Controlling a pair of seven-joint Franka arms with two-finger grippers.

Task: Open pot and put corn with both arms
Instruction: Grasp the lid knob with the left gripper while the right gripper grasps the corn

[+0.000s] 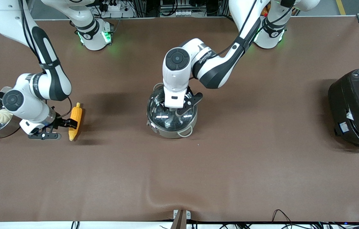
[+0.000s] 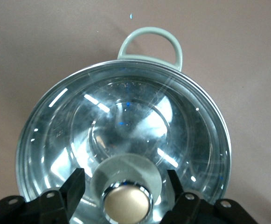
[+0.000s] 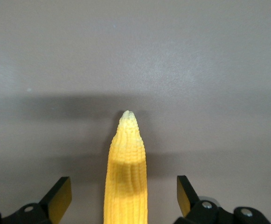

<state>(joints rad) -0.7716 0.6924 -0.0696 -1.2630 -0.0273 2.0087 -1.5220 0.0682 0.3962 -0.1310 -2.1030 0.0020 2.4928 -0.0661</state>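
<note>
Pot (image 1: pixel 171 116): round, shiny stainless steel, two loop side handles, capped by a clear domed glass lid (image 2: pixel 126 140) with a brass-coloured knob (image 2: pixel 127 203); it sits directly under your left gripper (image 2: pixel 126 189), whose fingers stand spread on either side of the knob, apart from it, so the lid is still on and nothing is lifted. Corn (image 1: pixel 75 121): yellow-orange tapered cob, knitted-looking ribbed surface, paler at the tip, lying flat on the brown table cover (image 1: pixel 230 165) below the wide-open fingers of your right gripper (image 3: pixel 125 196), ungripped. Judged progress: both hands are lined up, neither has closed. Remaining: clamp the knob, raise the lid, grasp the corn, carry it into the pot.
</note>
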